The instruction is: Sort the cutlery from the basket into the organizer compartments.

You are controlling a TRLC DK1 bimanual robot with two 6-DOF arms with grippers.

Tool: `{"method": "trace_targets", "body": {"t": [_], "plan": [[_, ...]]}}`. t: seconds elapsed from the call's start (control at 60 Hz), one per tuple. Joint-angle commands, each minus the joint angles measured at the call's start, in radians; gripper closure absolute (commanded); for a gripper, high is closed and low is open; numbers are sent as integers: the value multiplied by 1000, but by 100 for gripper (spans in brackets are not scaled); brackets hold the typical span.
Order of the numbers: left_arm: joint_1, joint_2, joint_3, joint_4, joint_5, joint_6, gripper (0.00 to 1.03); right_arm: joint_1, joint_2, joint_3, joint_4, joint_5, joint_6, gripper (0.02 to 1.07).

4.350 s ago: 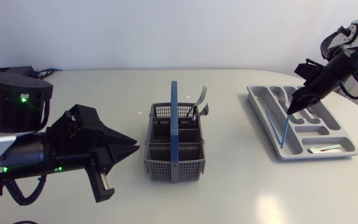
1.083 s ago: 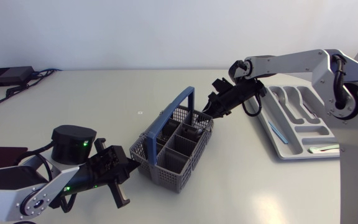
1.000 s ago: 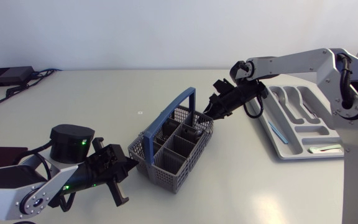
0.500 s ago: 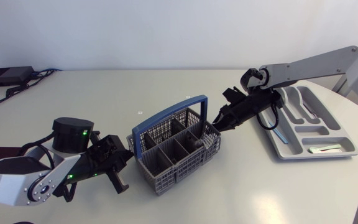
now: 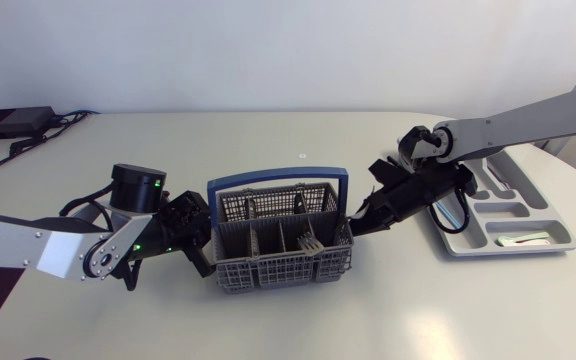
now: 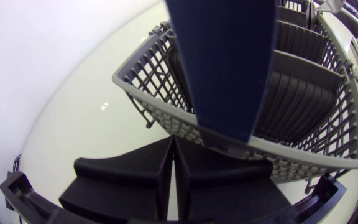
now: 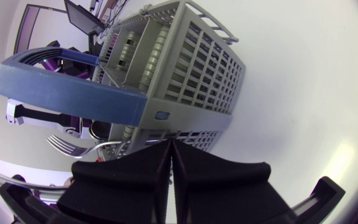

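The grey cutlery basket [image 5: 278, 255] with a blue handle [image 5: 278, 181] stands mid-table, its long side toward the front. My left gripper [image 5: 205, 243] is shut and empty, its tip against the basket's left end wall [image 6: 185, 121]. My right gripper [image 5: 354, 224] is also shut and empty, pressed to the basket's right end [image 7: 185, 93]. A fork [image 7: 79, 147] lies inside the basket beside the right gripper's fingers [image 7: 142, 168]. The grey organizer [image 5: 513, 251] sits at the right, with some cutlery [image 5: 493, 180] in its compartments.
A small green-and-white item [image 5: 520, 241] lies in the organizer's front compartment. The right arm's forearm [image 5: 508, 125] crosses above the organizer's back part. The table top runs on below the basket.
The basket has turned from a diagonal to lie broadside to the front and shifted slightly. Both shut grippers moved with it, the left one down toward the table, the right one forward.
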Motion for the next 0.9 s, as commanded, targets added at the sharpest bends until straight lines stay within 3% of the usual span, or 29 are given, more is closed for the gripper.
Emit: {"method": "trace_targets", "body": {"t": [0.0,0.2,0.317,0.417,0.5,0.6,0.683,0.783,0.883], "plan": [[-10,44,48,9,23,2,100,41,-33,-47,-1,-33,-14,101],[-4,58,58,9,22,6,100,30,-81,-98,53,4,23,101],[36,7,45,-10,23,9,100,18,-142,-146,129,67,68,101],[55,-66,20,-33,23,22,100,21,-220,-187,186,139,106,84],[71,-129,17,-82,23,24,99,21,-285,-215,220,192,130,76],[87,-200,11,-134,23,24,99,10,-331,-239,240,240,141,75],[94,-304,9,-226,29,24,98,-13,-391,-270,243,268,137,64],[62,-436,-3,-301,48,13,98,-36,-457,-297,235,285,123,61],[-27,-522,2,-366,48,-11,95,-63,-504,-313,228,289,101,60]]}}
